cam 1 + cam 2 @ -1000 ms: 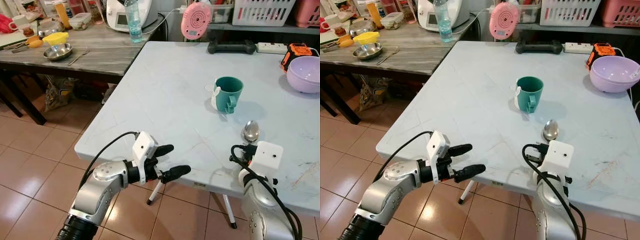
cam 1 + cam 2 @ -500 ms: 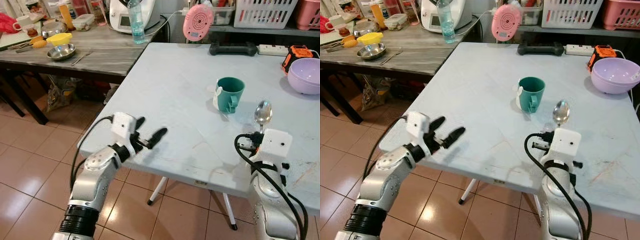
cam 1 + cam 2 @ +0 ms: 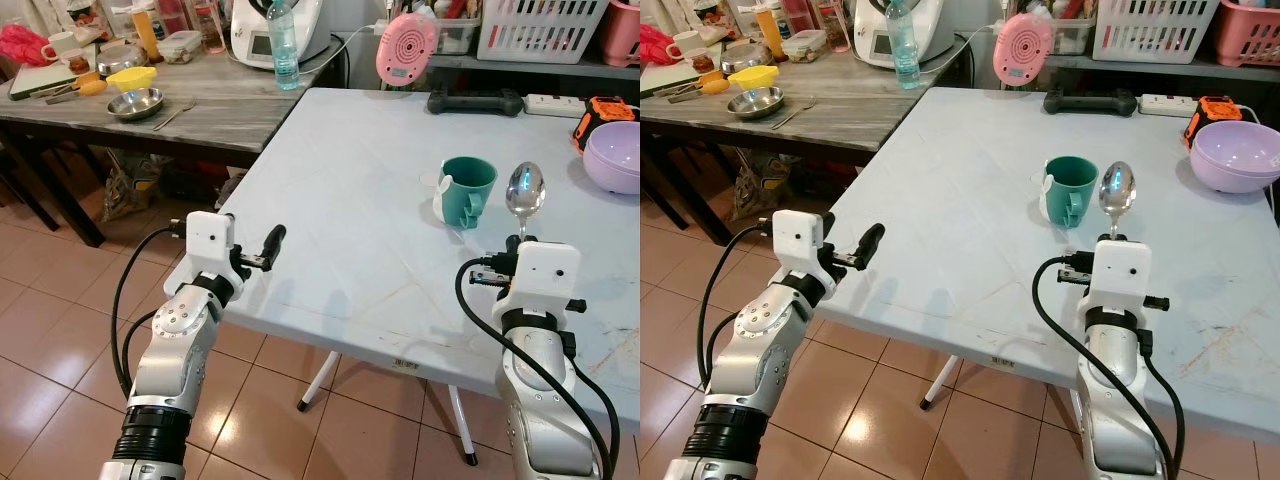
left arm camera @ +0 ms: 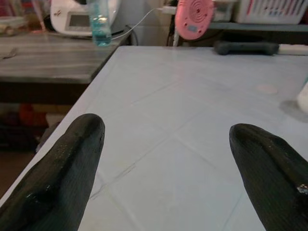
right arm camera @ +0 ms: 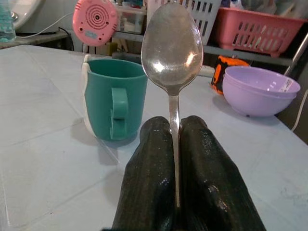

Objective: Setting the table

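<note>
Spoon (image 5: 172, 48) upright in right gripper (image 5: 174, 144), left gripper (image 4: 168, 159) spread over table edge (image 3: 300, 305)

mug (image 3: 466, 187) on table (image 3: 340, 200) | spoon (image 3: 525, 188) right | bowl (image 3: 614, 157) far right

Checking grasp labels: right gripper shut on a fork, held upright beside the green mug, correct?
Not a fork. The right wrist view shows the right gripper shut on a metal spoon, held upright beside the green mug.
</note>
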Controlling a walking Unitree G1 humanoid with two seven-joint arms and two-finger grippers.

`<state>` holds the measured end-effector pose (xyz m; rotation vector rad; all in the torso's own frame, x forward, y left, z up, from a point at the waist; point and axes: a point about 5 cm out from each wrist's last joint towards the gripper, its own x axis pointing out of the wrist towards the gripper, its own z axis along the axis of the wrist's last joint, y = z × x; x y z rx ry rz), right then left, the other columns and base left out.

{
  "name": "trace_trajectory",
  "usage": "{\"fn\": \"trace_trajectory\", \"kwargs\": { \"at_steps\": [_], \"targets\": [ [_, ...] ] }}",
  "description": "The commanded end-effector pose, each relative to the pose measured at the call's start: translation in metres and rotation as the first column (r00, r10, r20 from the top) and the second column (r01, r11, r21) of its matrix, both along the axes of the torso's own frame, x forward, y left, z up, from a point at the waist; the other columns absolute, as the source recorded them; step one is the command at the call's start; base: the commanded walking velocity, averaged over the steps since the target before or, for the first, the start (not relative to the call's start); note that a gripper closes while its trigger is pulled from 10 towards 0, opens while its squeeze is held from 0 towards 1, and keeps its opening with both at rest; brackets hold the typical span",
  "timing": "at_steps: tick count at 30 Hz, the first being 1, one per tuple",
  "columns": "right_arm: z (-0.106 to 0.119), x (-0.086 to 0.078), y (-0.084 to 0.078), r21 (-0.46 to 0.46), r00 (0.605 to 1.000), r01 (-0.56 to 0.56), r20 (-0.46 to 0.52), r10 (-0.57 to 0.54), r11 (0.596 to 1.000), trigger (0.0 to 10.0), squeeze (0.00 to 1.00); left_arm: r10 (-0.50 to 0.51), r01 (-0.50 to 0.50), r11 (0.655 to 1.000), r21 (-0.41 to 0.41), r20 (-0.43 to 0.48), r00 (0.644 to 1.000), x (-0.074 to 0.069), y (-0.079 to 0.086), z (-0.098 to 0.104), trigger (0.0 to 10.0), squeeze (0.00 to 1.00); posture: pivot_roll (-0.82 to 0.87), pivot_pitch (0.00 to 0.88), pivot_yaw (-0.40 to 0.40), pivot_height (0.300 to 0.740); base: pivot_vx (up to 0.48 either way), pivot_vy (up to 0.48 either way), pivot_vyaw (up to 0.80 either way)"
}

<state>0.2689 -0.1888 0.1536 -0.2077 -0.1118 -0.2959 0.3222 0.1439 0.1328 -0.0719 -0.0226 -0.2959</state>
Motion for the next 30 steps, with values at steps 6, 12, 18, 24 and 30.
{"fn": "trace_trajectory", "kwargs": {
  "at_steps": [6, 12, 18, 24, 30],
  "targets": [
    [0.011, -0.001, 0.003, -0.012, 0.998, -0.025, 0.049, 0.026, 1.0, 10.0, 0.0, 0.07, -0.07, 0.998, 0.009, 0.007, 0.998, 0.002, 0.008, -0.004, 10.0, 0.0, -0.14, 0.002, 0.062, 0.74, 0.0, 0.0, 0.0],
    [0.011, -0.001, 0.003, -0.014, 0.999, -0.03, 0.045, 0.031, 0.999, 10.0, 0.0, 0.153, -0.154, 0.988, 0.026, 0.033, 0.988, -0.002, 0.015, -0.006, 10.0, 0.0, -0.15, 0.003, 0.053, 0.74, 0.0, 0.0, 0.0],
    [0.008, 0.0, 0.006, -0.007, 0.998, -0.047, 0.027, 0.048, 0.999, 10.0, 0.0, 0.138, -0.138, 0.99, 0.026, -0.004, 0.99, -0.01, 0.014, -0.018, 10.0, 0.0, -0.14, 0.005, 0.044, 0.74, 0.0, 0.0, -0.1],
    [0.007, 0.0, 0.007, -0.002, 0.999, -0.05, 0.019, 0.05, 0.999, 10.0, 0.0, 0.127, -0.127, 0.992, 0.021, -0.005, 0.992, -0.009, 0.011, -0.018, 10.0, 0.0, -0.15, 0.008, 0.046, 0.74, 0.0, 0.0, -0.77],
    [0.005, -0.001, 0.007, 0.003, 0.999, -0.043, 0.014, 0.043, 0.999, 10.0, 0.0, 0.117, -0.117, 0.993, 0.018, -0.003, 0.993, -0.006, 0.011, -0.015, 10.0, 0.0, -0.15, 0.011, 0.054, 0.74, 0.0, 0.081, -0.8]
  ]
}}
